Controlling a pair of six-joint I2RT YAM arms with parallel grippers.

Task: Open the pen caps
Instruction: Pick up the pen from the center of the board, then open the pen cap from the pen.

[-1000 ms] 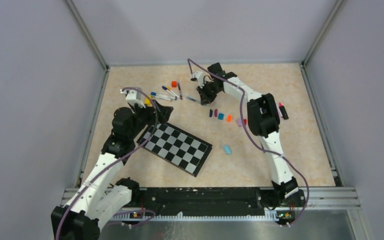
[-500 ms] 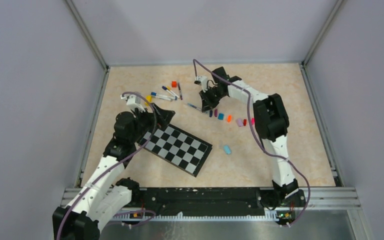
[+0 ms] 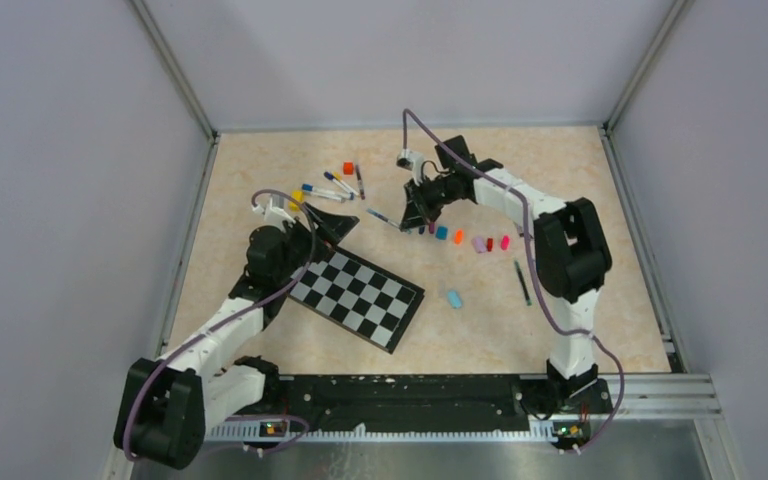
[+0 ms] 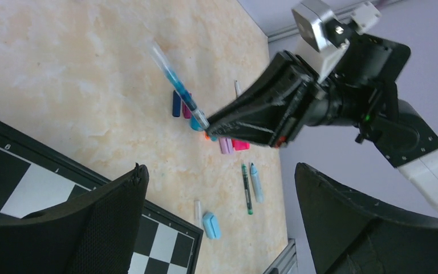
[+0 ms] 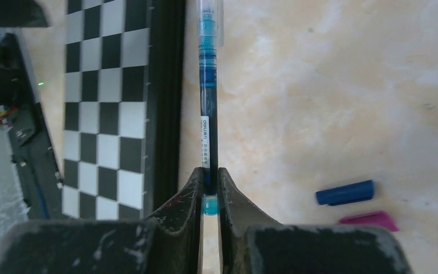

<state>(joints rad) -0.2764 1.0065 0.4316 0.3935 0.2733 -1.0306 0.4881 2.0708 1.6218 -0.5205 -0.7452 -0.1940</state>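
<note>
Now | clear cap (image 5: 210, 20) seated on far tip of teal pen (image 5: 207, 108), between both grippers over table (image 5: 319, 85) | slim smooth plastic barrel, long axis pointing from right gripper (image 5: 208, 181) toward left gripper (image 4: 219, 171) | right clamped on pen's rear end | left splayed wide, nearer cap | loose stubby things (image 3: 457, 237) rowed nearby

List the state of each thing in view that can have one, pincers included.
left pincer: open, empty.
right pincer: shut on the blue pen.
blue pen: gripped at one end, the rest sticking out free.
stubby things: lying loose in a row.
light blue block: lying alone.
green pen: lying loose.
far pens: lying loose; capped or not, cannot tell.
</note>
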